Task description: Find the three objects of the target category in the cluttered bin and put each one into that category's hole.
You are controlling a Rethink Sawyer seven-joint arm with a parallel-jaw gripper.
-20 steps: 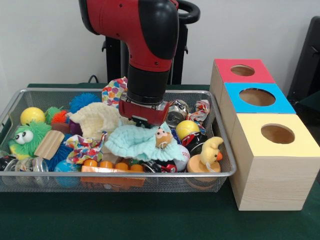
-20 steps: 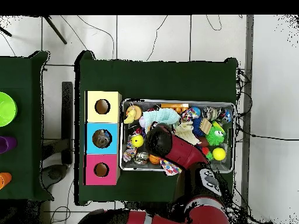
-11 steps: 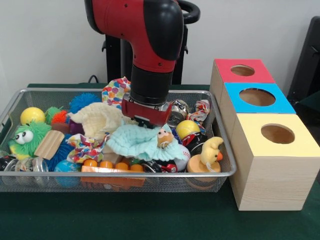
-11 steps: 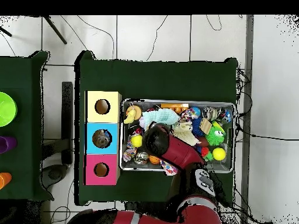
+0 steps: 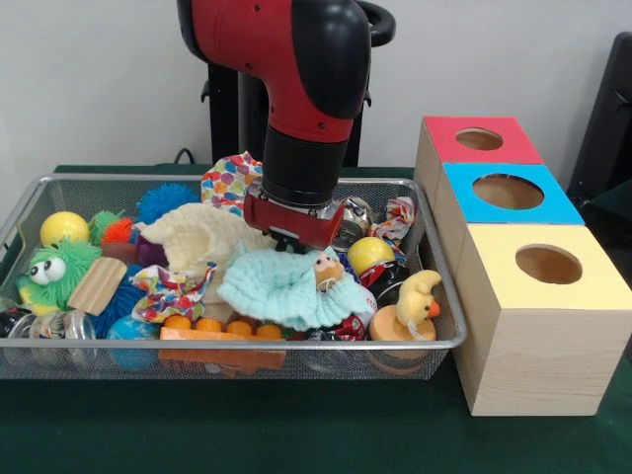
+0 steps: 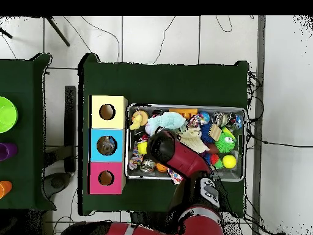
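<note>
In the middle of the wire mesh bin (image 5: 20,232) the red and black arm (image 5: 296,89) comes down, its gripper (image 5: 288,240) sunk among the clutter just behind a mint-green washcloth (image 5: 281,286). The fingers are hidden by the gripper's red housing and the cloth, so I cannot tell whether the closed jaws are pinching anything. The mint cloth lies rumpled across the centre of the bin, with a small tan toy face (image 5: 327,269) resting on its right edge. Just left of the gripper sits a cream washcloth (image 5: 197,235), and behind it a cloth with coloured dots (image 5: 225,178) stands up against the bin's far side. A patterned cloth strip (image 5: 170,289) lies in front of the cream one.

At the bin's left end are a yellow ball (image 5: 63,228), a green fuzzy toy with big eyes (image 5: 51,272) and a wooden block (image 5: 97,284); a blue spiky ball (image 5: 163,200) sits behind them. To the right of the gripper are a crushed can (image 5: 350,222), a second yellow ball (image 5: 369,253) and a yellow duck toy (image 5: 415,296) on a wooden base.

Beside the bin stand three wooden boxes, each with a round hole on top: the yellow box (image 5: 538,326), the blue box (image 5: 509,193) and the red box (image 5: 479,141). In the overhead view the blue box's hole (image 6: 107,145) seems to have something inside, though it is too small to name.
</note>
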